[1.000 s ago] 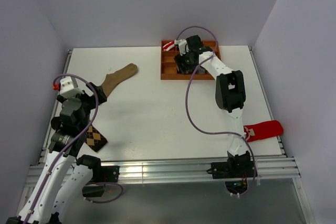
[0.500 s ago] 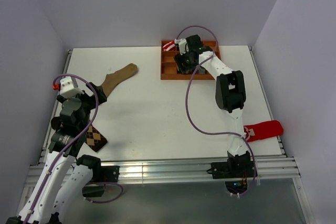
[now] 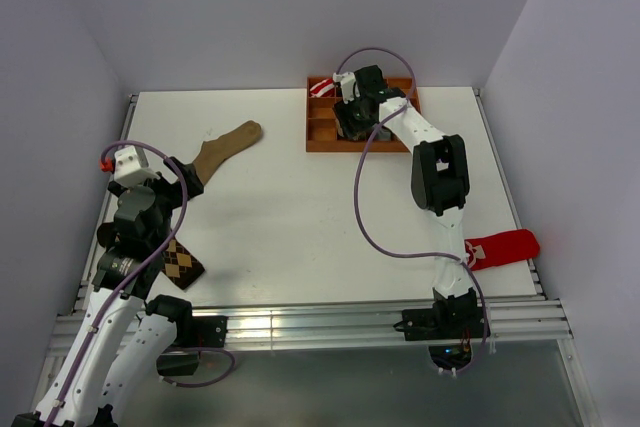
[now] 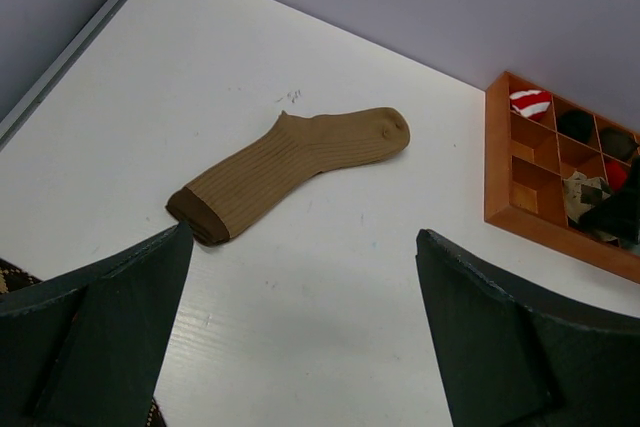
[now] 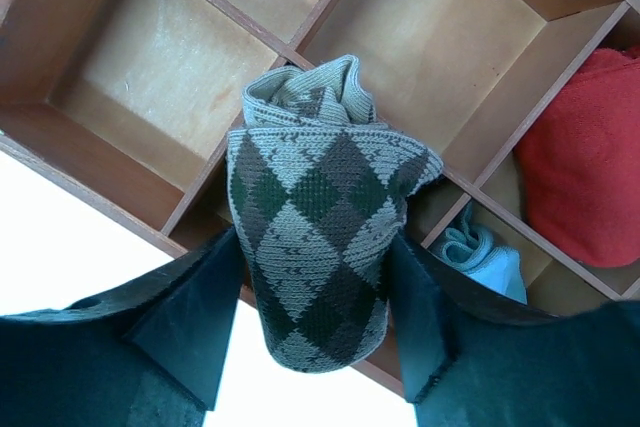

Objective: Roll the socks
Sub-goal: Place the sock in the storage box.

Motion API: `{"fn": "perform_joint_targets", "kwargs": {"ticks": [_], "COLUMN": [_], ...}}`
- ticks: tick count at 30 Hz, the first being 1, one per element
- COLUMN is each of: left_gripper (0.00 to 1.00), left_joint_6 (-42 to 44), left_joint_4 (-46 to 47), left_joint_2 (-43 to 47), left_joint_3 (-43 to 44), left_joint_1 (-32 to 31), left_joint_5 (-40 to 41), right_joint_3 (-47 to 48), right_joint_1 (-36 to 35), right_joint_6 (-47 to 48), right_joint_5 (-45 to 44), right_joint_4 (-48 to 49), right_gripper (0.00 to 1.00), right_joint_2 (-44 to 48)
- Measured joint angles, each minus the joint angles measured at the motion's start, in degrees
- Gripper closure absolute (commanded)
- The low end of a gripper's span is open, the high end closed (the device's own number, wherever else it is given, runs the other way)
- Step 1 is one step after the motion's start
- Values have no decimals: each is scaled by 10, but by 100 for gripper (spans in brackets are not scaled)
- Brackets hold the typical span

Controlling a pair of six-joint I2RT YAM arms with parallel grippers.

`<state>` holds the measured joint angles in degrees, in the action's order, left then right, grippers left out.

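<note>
From above, the right gripper [image 3: 352,125] hangs over the wooden divider tray [image 3: 330,145], and the left gripper [image 3: 188,179] is nearer the tan sock lying flat. The left wrist view shows its fingers wide apart and empty. In the right wrist view, fingers clamp the rolled argyle sock [image 5: 315,217], its long axis along them and its tip over a divider wall.

Tabletop centre: a wide bare stretch of white tabletop [image 3: 300,207] is seen between the two arms.
Far left: a long tan sock [image 4: 290,162] is laid flat and slantwise, with bare surface between it and the wide-open left hand [image 4: 300,277].
Near left: a dark diamond-patterned sock [image 3: 182,262] is partly covered by the left arm [image 3: 135,237].
Far right: a wooden divided tray [image 4: 497,162] is set at the back edge. The space above it is taken by the right hand [image 5: 312,292], clasped on a rolled argyle sock [image 5: 320,207].
Tray cells: bare wood is seen in three cells around the roll. Neighbouring cells are filled by a red bundle [image 5: 585,157] and a pale blue bundle [image 5: 480,252].
Near right: a red sock [image 3: 505,245] is laid at the right edge.
Sides: the tabletop is closed in by walls [image 3: 300,17] at left, back and right.
</note>
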<state>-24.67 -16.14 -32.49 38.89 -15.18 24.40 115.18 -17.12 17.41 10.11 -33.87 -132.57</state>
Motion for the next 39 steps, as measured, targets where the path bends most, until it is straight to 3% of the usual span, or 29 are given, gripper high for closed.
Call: {"fn": "perform_joint_targets", "kwargs": {"ticks": [4,5,13,25,27,32,36,37,39], "left_gripper": [1,1,0,0,1,1,1,1,1], "left_joint_6": [0,0,0,0,0,0,0,0,0], "left_joint_4": [0,0,0,0,0,0,0,0,0], "left_joint_2": [0,0,0,-3,-4,-7,-7,-7,-7], "left_joint_3": [0,0,0,0,0,0,0,0,0], "left_joint_1": [0,0,0,0,0,0,0,0,0], "left_joint_5": [0,0,0,0,0,0,0,0,0], "right_joint_3": [0,0,14,102,113,120,116,116,115], "right_joint_1": [0,0,0,-2,-3,-7,-8,-8,-8], "right_joint_6": [0,0,4,15,15,15,15,15,14], "right_joint_5": [-2,-1,1,-1,-6,-20,-20,-20,-20], "right_joint_4": [0,0,-19,-93,-102,-110,-106,-105,-103], "right_gripper": [53,63,91,94,99,94,74,64,58], "right_joint_2": [0,0,-5,-70,-82,-86,-84,-84,-83]}}
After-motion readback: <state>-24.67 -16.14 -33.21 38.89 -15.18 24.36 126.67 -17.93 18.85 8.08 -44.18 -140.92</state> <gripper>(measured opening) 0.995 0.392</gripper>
